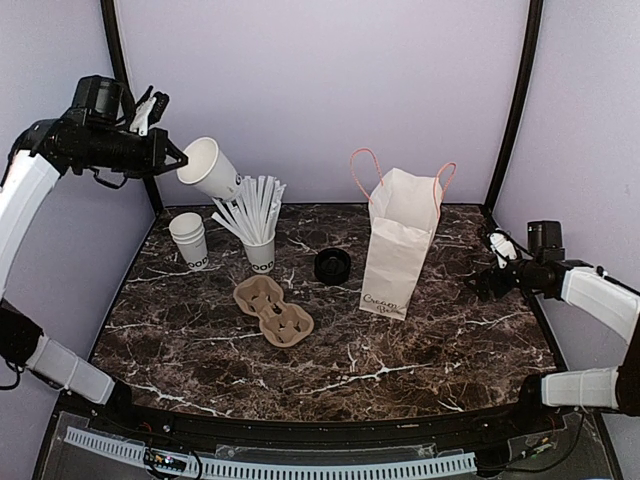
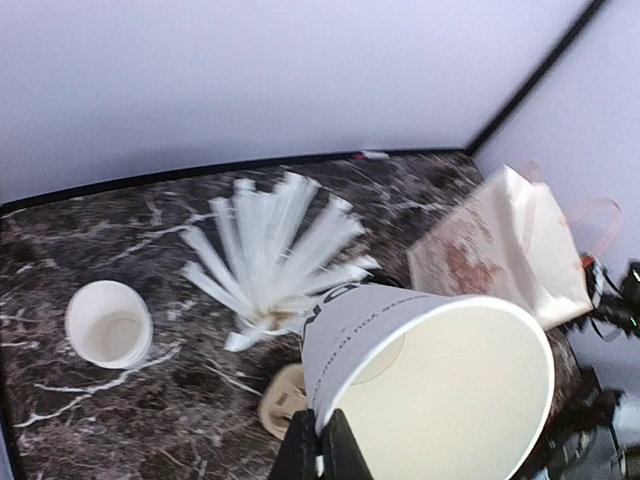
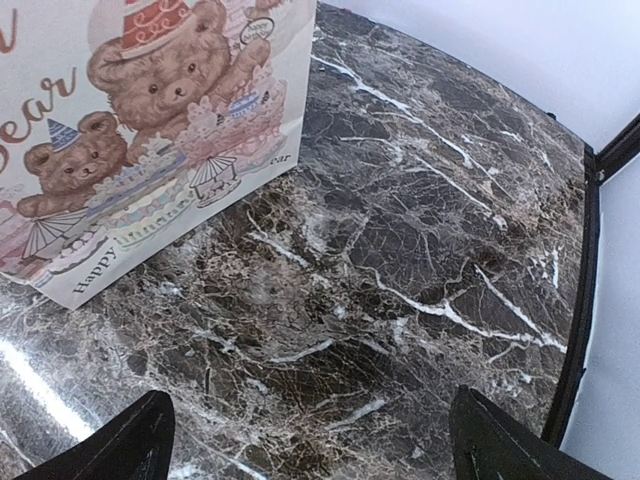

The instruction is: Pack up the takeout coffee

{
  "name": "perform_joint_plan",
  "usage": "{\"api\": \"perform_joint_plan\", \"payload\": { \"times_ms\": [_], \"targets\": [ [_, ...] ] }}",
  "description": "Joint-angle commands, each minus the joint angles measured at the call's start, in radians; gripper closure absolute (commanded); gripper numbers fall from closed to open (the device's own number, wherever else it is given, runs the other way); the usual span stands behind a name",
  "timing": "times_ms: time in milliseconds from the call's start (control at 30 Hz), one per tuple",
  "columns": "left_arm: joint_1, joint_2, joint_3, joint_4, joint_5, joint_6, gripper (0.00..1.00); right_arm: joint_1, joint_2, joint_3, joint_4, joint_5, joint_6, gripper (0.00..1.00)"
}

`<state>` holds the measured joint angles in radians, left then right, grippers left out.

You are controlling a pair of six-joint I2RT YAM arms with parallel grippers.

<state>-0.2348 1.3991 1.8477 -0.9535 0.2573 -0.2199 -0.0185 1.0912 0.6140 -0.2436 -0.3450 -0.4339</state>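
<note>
While the left arm is raised high over the table's far-left corner, the left gripper [image 1: 180, 158] is pinched tight on the rim of the paper cup [image 1: 210, 168], which hangs tilted in the air with its mouth towards the arm. It is smooth white card with dark lettering near its base, and its inside shows only bare white paper. Its black dome lid [image 1: 332, 265], round and glossy, lies apart on the dark, white-veined marble table [image 1: 400, 370], between the cup of straws [image 1: 260, 250] and the paper bag [image 1: 402, 245].

The straws fan out of their cup, white and paper-wrapped. Left of it stands a stack of white cups [image 1: 189, 240], the top one showing a plain bottom. Just in front lies a moulded brown pulp carrier [image 1: 273, 310] with round wells holding nothing I can see. The bag is upright, creased white paper with pink cord handles and teddy bears printed on one face; I cannot see inside it.

The right gripper [image 1: 480, 283] hovers low near the table's right edge, jaws spread wide, apart from the bag. Bare marble runs along the near edge and the right side.
</note>
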Motion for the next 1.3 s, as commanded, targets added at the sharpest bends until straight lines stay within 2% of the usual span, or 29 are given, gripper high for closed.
{"api": "perform_joint_plan", "payload": {
  "times_ms": [0, 167, 300, 400, 467, 600, 667, 700, 800, 933, 1067, 1267],
  "targets": [
    [-0.127, -0.088, -0.128, 0.012, 0.154, 0.070, 1.00, 0.012, -0.057, 0.010, -0.015, -0.067, -0.037, 0.03],
    [-0.360, -0.172, -0.255, 0.026, 0.155, 0.053, 1.00, 0.012, -0.091, 0.010, -0.076, -0.117, -0.109, 0.07],
    [-0.573, -0.120, -0.302, 0.020, 0.064, 0.020, 1.00, 0.036, -0.125, 0.043, -0.154, -0.110, -0.160, 0.11],
    [-0.737, -0.020, -0.308, 0.019, -0.038, 0.012, 1.00, 0.062, -0.147, 0.080, -0.265, -0.111, -0.220, 0.20],
    [-0.807, 0.063, -0.292, 0.000, -0.094, 0.010, 1.00, 0.092, -0.169, 0.105, -0.344, -0.126, -0.256, 0.38],
    [-0.889, 0.207, -0.275, 0.011, -0.179, 0.012, 1.00, 0.236, -0.169, 0.143, -0.437, -0.081, -0.235, 0.78],
    [-0.907, 0.262, -0.277, 0.042, -0.187, 0.010, 1.00, 0.284, -0.174, 0.134, -0.463, -0.107, -0.256, 0.94],
    [-0.910, 0.297, -0.272, 0.050, -0.201, 0.009, 1.00, 0.309, -0.176, 0.125, -0.471, -0.111, -0.275, 0.99],
    [-0.918, 0.344, -0.260, 0.057, -0.237, -0.003, 1.00, 0.420, -0.163, 0.127, -0.499, -0.077, -0.322, 1.00],
    [-0.919, 0.364, -0.259, 0.073, -0.275, -0.016, 1.00, 0.554, -0.067, 0.195, -0.521, -0.028, -0.331, 1.00],
    [-0.919, 0.368, -0.278, 0.099, -0.284, -0.032, 0.90, 0.661, 0.040, 0.251, -0.416, 0.139, -0.283, 1.00],
    [-0.919, 0.364, -0.297, 0.115, -0.289, -0.052, 0.77, 0.710, 0.145, 0.332, -0.323, 0.174, -0.239, 1.00]
  ]
}}
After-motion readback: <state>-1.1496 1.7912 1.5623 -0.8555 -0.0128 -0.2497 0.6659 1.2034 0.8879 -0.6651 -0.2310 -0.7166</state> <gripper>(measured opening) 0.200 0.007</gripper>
